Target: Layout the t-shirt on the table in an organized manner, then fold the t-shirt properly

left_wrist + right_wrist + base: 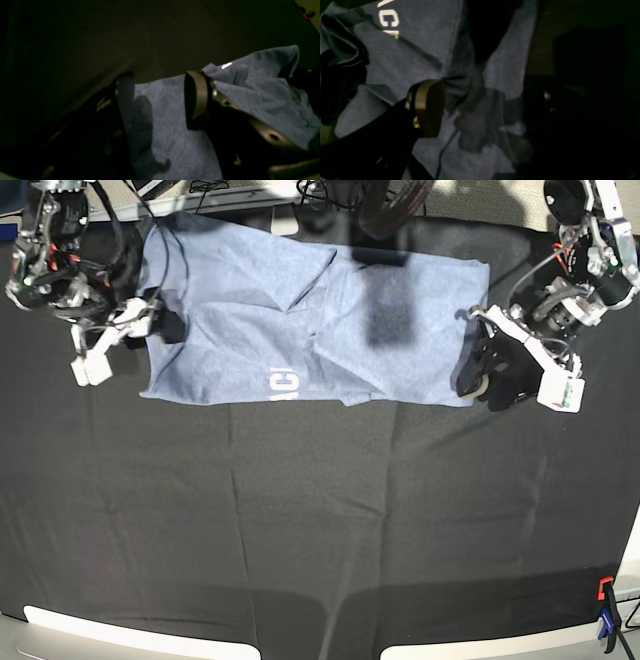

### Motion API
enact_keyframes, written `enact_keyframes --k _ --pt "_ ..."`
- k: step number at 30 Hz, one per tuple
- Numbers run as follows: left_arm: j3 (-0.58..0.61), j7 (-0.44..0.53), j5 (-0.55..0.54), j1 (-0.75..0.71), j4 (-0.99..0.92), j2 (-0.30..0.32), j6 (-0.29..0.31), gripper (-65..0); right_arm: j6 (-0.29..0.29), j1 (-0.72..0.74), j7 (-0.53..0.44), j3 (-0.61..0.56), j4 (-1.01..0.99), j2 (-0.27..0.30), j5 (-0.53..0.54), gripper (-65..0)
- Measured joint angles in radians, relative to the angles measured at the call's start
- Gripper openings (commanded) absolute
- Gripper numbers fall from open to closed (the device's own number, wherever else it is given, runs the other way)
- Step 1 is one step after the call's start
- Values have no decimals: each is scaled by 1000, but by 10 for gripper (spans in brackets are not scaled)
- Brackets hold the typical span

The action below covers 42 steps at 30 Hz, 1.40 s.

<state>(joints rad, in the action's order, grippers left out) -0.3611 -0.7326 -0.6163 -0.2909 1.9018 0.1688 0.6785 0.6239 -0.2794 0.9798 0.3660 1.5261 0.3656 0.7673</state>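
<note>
The blue-grey t-shirt point(300, 320) lies spread sideways at the far end of the black table point(320, 520), with folds through its middle and part of the white lettering point(283, 386) at its near edge. My left gripper point(478, 368) is at the shirt's right end, open. In the left wrist view its fingers point(196, 97) straddle the cloth's edge point(170, 130). My right gripper point(155, 323) is at the shirt's left end, also open. In the right wrist view it point(482, 105) hovers over rumpled cloth point(425, 45) near the lettering point(388, 22).
A red and blue clamp point(606, 612) grips the table's near right edge, and a red clamp point(306, 15) shows at a far corner. Cables and gear point(330, 195) crowd the far edge behind the shirt. Light panels point(130, 638) line the front edge.
</note>
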Motion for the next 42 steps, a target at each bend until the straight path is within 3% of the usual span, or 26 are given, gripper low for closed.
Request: enact_keyframes --k 6,18,24,31,37,42 --pt "0 0 13 0 0 0 0 -354 -14 2 -3 -2 0 -2 1 -190" --pt "0 0 12 0 0 0 0 -354 24 -2 112 270 -7 -5 -21 -190" --pt "0 0 12 0 0 0 0 -354 28 0 84 284 -23 -5 -107 -190" --pt "0 0 12 0 0 0 0 -354 63 3 58 290 -130 0 2 -190" --pt "0 0 12 0 0 0 0 -354 76 5 98 269 -159 2 100 -190" --pt "0 0 12 0 0 0 0 -354 77 8 98 212 -158 3 121 -191"
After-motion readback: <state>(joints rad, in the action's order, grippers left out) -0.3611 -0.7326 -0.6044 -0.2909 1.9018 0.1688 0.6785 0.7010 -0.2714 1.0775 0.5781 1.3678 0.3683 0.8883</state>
